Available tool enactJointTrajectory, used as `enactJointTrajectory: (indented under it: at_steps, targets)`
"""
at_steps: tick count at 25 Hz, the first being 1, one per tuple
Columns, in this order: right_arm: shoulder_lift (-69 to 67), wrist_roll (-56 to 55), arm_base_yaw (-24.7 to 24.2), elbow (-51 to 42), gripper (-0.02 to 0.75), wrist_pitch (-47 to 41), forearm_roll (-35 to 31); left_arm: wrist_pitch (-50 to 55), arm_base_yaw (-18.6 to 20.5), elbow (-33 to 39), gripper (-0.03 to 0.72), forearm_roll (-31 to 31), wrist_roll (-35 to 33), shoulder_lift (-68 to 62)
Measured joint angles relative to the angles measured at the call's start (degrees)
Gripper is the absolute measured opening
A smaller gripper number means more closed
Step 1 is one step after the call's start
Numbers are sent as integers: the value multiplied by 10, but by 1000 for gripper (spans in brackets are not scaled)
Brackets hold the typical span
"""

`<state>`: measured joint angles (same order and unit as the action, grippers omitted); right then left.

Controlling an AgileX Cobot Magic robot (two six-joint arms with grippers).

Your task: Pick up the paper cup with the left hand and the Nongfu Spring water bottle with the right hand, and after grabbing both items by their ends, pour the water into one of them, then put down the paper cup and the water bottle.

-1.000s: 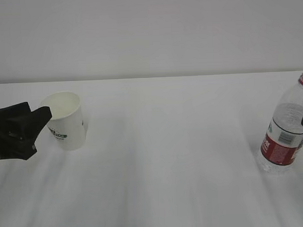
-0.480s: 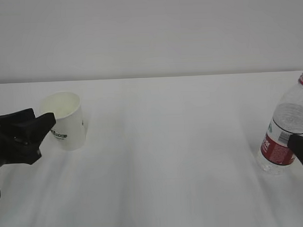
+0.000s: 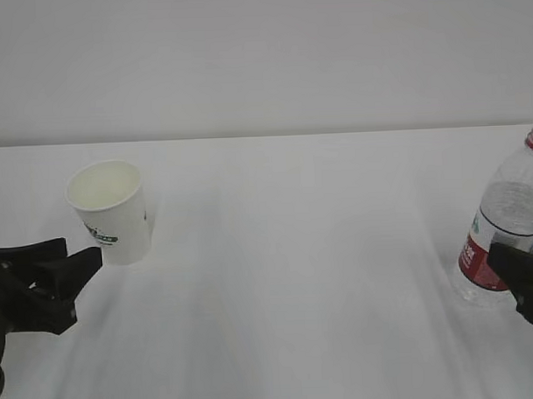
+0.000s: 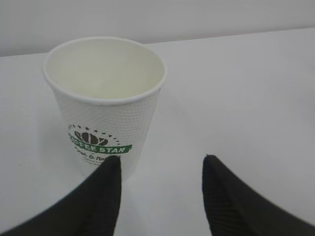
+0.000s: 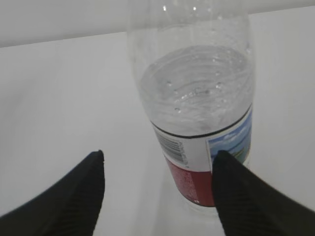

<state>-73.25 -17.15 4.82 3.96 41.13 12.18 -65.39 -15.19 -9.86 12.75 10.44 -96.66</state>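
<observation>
With both grippers open, nothing held, you're at approach: left gripper (image 4: 160, 169) off-centre of cup (image 4: 104, 101), right gripper (image 5: 157, 164) off bottle (image 5: 197, 113); centre each, then close.

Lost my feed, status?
Left gripper open, low beside paper cup. Right gripper open at water bottle. Both standing, ungrasped. Nothing in the way.

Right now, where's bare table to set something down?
The wide middle of the table, between the cup and the bottle, is bare. The far edges are crowded: the left hand sits by the cup, the right hand by the bottle.
</observation>
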Motion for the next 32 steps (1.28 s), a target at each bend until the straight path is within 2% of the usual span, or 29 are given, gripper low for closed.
enactJointTrajectory:
  at_steps: [14, 20, 25, 32]
  targets:
    - [-2, 101, 0, 0, 514, -4, -74, 0, 0, 0, 390, 1, -2, -4]
    - [-2, 103, 0, 0, 599, -5, -94, 0, 0, 0, 390, 16, -2, -4]
    - [-12, 103, 0, 0, 614, -5, -110, 0, 0, 0, 390, 21, -2, -4]
    - [-91, 103, 0, 1, 617, 76, -110, 0, 0, 0, 390, 23, -2, -4]
